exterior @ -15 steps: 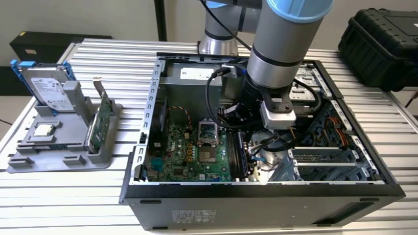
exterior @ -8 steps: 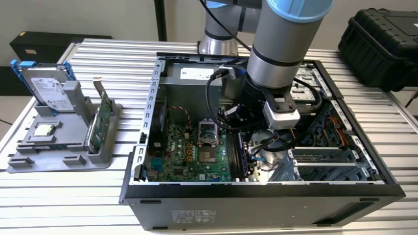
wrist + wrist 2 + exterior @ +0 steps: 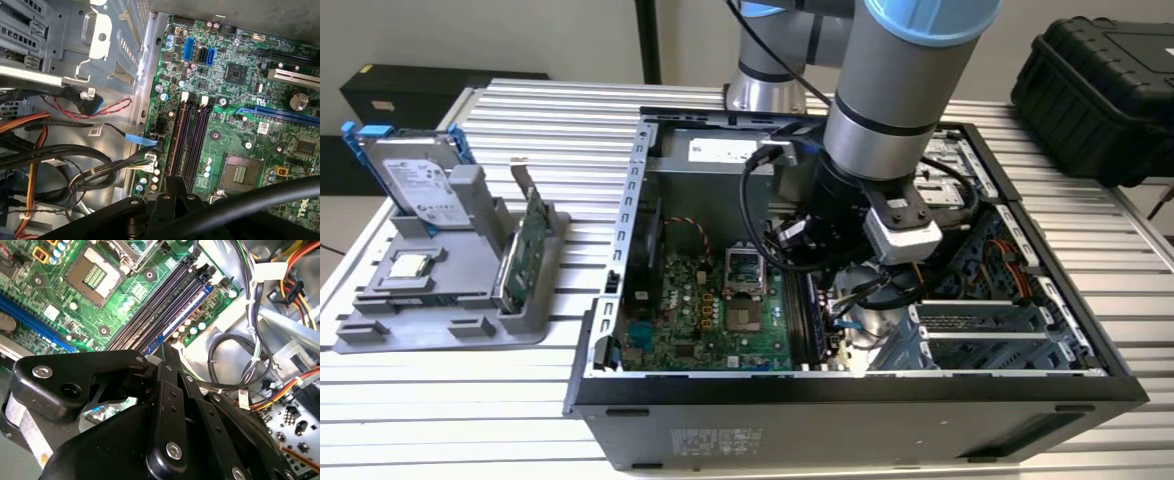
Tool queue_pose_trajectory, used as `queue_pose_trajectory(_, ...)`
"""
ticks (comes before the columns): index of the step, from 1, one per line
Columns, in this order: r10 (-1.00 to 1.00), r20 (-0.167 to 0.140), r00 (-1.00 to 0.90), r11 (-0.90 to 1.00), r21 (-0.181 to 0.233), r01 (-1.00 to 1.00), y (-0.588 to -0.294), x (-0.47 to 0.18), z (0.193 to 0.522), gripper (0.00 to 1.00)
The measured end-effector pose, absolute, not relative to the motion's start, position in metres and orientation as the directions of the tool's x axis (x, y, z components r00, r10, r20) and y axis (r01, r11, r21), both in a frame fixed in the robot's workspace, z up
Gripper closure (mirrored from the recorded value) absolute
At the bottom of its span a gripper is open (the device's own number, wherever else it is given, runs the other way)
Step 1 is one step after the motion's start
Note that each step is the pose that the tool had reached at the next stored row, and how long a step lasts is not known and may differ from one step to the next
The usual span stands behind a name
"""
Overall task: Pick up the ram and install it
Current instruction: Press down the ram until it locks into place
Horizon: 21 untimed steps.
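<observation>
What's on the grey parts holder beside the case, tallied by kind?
Silver drive with blue rails: 1
Green circuit card: 1
Processor chip: 1
Total: 3, all on the grey holder.

Glossy green motherboard (image 3: 125, 305) with matt black plastic slots (image 3: 192, 140); bare grey sheet-metal case (image 3: 640, 180); ribbed aluminium tabletop (image 3: 454, 400); black matt gripper (image 3: 167, 352) links with bright steel screws

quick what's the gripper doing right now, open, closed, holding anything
Gripper: down inside the computer case, over the motherboard's long slots, with the blue ram at the outermost slot. Closed; whether it grips the ram: cannot be told.
</observation>
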<state>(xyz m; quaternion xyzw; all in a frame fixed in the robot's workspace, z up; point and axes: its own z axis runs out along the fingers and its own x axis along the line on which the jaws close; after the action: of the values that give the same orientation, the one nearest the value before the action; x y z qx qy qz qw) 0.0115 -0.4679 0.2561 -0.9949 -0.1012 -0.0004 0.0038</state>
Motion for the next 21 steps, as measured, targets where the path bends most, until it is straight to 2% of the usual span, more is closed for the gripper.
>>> queue_pose_trajectory(21, 0.51, 0.002, 0.86, -0.86, -0.008, 0.51, -0.4679, 0.0103, 0.256, 1.0)
